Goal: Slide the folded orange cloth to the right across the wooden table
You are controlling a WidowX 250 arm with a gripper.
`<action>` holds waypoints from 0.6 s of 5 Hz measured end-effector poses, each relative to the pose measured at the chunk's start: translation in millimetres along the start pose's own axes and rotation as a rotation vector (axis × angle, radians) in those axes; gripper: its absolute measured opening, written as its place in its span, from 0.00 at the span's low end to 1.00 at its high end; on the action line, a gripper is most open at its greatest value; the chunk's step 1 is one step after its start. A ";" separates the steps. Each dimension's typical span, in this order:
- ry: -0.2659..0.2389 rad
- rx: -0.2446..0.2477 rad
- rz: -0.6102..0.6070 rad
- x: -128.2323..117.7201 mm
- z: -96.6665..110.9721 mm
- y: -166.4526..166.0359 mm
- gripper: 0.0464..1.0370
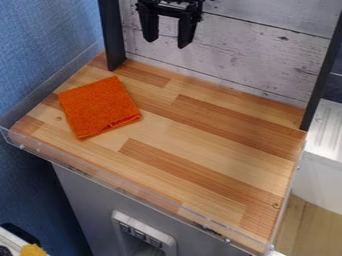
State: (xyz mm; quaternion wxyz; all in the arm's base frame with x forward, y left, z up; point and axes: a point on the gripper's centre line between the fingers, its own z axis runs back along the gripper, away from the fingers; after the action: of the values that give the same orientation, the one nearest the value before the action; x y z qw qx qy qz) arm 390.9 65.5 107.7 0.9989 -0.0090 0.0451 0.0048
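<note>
Right now the black two-finger gripper point(166, 44) hangs at the top of the view, fingers spread apart, nothing between them, in front of the whitewashed plank wall point(247, 50). Below it, towards the left, the square orange fabric cloth point(99, 106) lies flat on the striped wooden tabletop point(207, 132), near the upright black left post point(112, 37).

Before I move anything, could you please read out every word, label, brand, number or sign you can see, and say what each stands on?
There is no text that I can read.
Pale panel with dark squares, below the wooden surface: any marks are too small to read.
Orange cloth: no lettering.
Gripper: nothing legible.
</note>
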 end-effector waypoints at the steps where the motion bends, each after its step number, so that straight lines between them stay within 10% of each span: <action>1: 0.006 -0.002 -0.023 -1.9 -7.3 2.2 0.96; 3: -0.037 0.000 -0.066 -31.1 -14.5 29.9 0.96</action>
State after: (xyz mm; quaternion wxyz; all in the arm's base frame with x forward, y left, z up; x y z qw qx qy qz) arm 358.3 94.9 95.6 0.9992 -0.0102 0.0266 -0.0278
